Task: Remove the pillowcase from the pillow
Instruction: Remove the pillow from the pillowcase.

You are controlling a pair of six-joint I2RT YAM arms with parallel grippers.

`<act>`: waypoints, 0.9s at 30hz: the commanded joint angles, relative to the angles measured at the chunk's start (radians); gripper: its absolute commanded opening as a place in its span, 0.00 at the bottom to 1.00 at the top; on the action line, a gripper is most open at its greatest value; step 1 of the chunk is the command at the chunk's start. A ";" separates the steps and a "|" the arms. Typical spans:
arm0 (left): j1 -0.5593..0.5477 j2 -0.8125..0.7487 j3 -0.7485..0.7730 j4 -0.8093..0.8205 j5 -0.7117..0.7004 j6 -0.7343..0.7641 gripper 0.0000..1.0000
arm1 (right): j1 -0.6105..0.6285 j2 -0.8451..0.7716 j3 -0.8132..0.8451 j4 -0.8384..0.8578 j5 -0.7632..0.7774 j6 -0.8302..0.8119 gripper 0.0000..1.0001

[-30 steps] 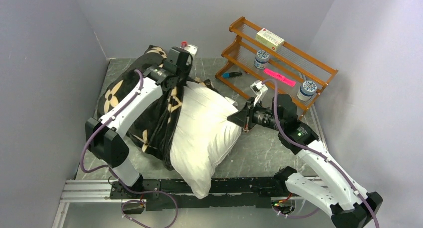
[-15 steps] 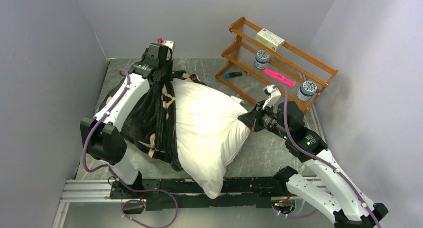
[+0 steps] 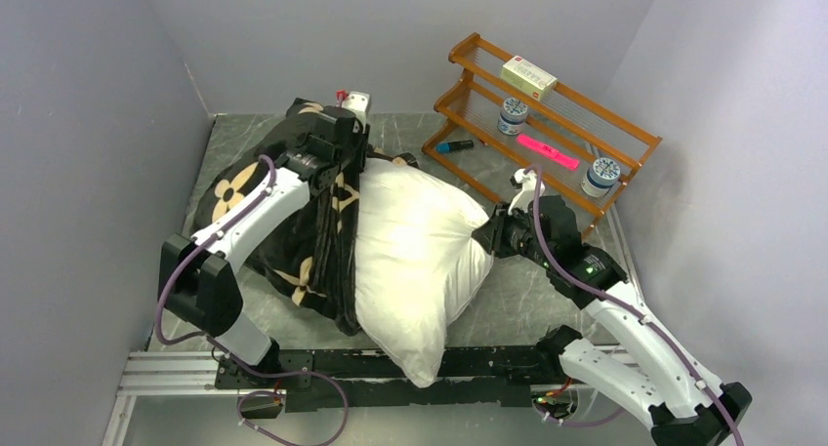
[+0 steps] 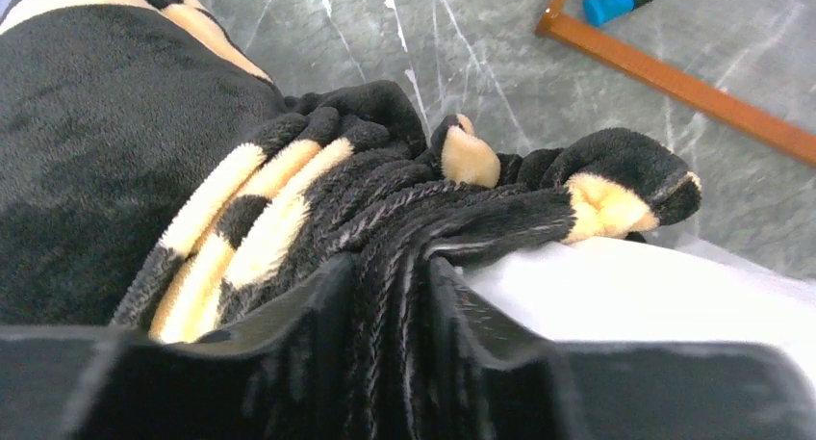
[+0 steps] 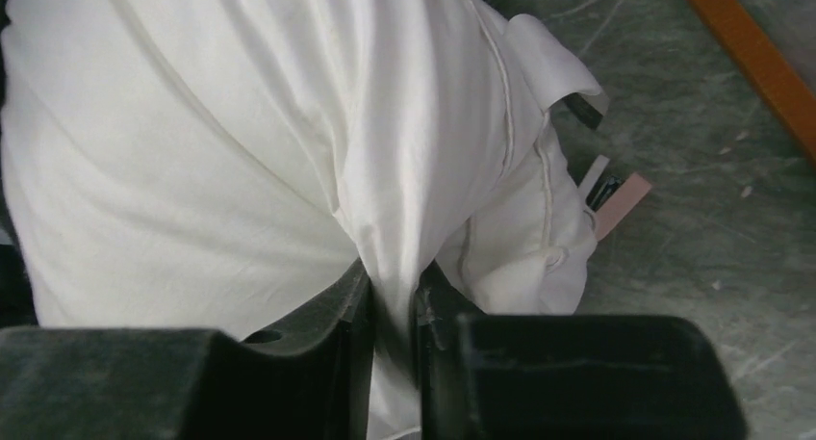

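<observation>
Mid-peel: the left gripper [image 4: 390, 281] pinches the pillowcase [image 4: 96, 190], bunched over the left end of the pillow [image 3: 415, 256], the right gripper [image 5: 393, 305] nips a fold of its bare side, so next they probably need pulling apart.

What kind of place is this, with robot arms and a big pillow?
Probably a robot test booth, not a bedroom: plain grey walls box in a marbled table, the arms are bolted to a metal rail, and a wooden rack holds odds and ends.
</observation>
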 commanded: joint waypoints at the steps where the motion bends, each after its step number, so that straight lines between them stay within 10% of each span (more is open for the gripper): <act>1: 0.000 -0.127 -0.051 0.053 -0.015 -0.025 0.47 | -0.011 -0.032 0.057 -0.021 0.112 -0.066 0.26; 13: 0.000 -0.499 -0.212 -0.030 -0.040 -0.055 0.88 | -0.011 0.008 0.194 -0.045 0.067 -0.203 0.87; 27: 0.000 -0.939 -0.646 -0.055 0.059 -0.189 0.97 | 0.103 0.039 0.165 0.072 -0.126 -0.225 1.00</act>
